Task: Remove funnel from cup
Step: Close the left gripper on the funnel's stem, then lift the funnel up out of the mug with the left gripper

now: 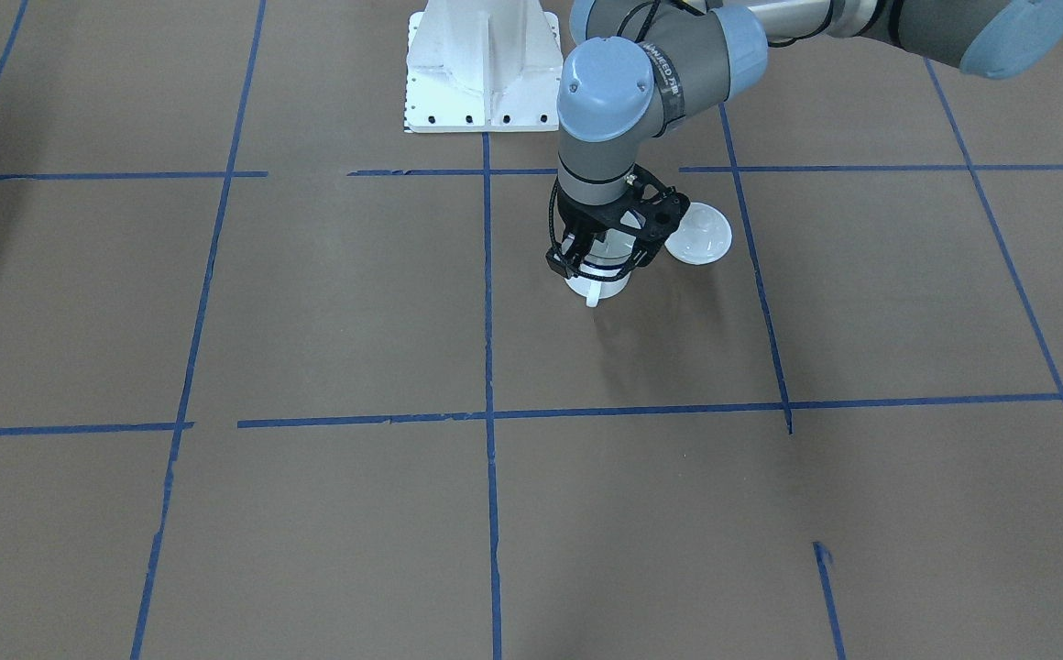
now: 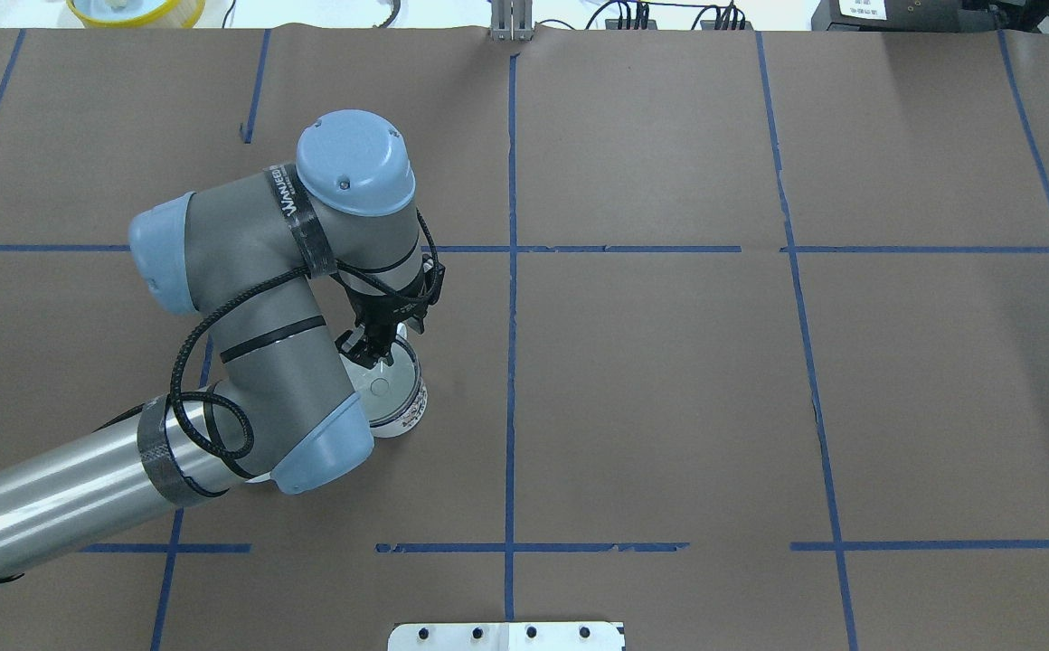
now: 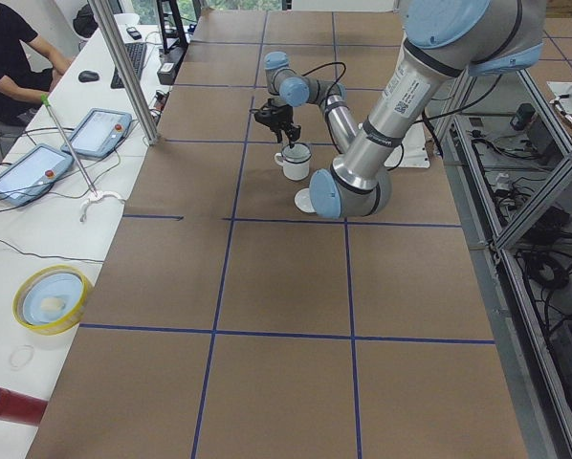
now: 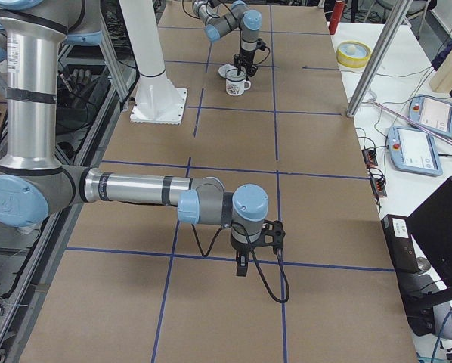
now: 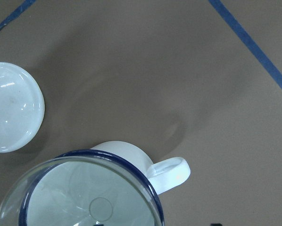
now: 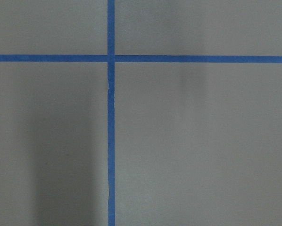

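The white cup [image 2: 401, 404] with a dark blue rim stands on the brown table. The clear funnel [image 5: 84, 197] sits in its mouth, and its rim shows just outside the blue rim. The cup's handle [image 5: 171, 173] points away from the robot. My left gripper [image 2: 374, 351] hangs directly over the handle-side rim of the cup [image 1: 597, 286], and its jaws look open. Only a dark fingertip corner shows at the bottom edge of the left wrist view. My right gripper [image 4: 242, 266] points down over bare table far from the cup; it is open.
A round white knobbed lid [image 1: 698, 235] lies flat on the table right beside the cup, and it also shows in the left wrist view [image 5: 11, 113]. The white robot base [image 1: 483, 69] stands behind. Blue tape lines cross the brown table.
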You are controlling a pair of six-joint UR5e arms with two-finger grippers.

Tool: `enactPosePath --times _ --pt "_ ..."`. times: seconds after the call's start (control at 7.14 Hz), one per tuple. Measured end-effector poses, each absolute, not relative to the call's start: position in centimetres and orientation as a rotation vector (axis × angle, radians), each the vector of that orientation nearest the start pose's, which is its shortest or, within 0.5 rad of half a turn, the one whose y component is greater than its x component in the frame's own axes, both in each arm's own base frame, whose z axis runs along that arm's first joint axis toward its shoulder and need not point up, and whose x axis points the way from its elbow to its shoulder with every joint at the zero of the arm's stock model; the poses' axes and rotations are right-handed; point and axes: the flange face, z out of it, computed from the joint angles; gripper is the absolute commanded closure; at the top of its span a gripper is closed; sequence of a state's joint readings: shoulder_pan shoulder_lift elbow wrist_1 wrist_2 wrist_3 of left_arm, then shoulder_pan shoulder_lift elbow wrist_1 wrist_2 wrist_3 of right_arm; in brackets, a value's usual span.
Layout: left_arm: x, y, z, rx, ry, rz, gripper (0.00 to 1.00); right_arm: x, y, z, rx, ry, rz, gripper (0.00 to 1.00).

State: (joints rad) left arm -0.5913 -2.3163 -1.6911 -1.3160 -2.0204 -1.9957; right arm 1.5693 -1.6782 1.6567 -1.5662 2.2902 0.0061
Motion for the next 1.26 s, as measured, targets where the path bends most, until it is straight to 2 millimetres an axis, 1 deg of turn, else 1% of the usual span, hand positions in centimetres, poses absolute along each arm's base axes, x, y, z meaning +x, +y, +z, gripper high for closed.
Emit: enactPosePath --times 0.28,0.42,0.56,0.7,0.84,1.12,1.26 --pt "50.9 -45.0 18.8 -0.395 0.663 -0.827 1.0 6.7 -44.5 67.0 -0.019 -0.719 0.01 0.0" --pt "50.7 -44.9 18.1 -0.391 0.678 -0.824 1.0 6.7 -44.5 67.0 -0.019 -0.719 0.01 0.0" --pt "50.2 -44.8 17.1 -0.386 0.698 -0.82 1.0 6.7 -44.5 67.0 -0.019 -0.719 0.01 0.0" --pt "48.9 -44.8 15.9 -0.377 0.732 -0.82 1.0 6.7 -44.5 67.0 -0.019 -0.719 0.011 0.0" --pt "46.8 -45.2 14.5 -0.363 0.776 -0.828 1.0 6.7 -44.5 67.0 -0.019 -0.719 0.011 0.0" --pt "41.2 -46.6 11.4 -0.32 0.852 -0.869 1.0 6.7 -44.5 67.0 -0.019 -0.719 0.011 0.0" --pt "38.1 -47.8 10.1 -0.29 0.883 -0.9 1.0 6.7 -44.5 67.0 -0.019 -0.719 0.011 0.0"
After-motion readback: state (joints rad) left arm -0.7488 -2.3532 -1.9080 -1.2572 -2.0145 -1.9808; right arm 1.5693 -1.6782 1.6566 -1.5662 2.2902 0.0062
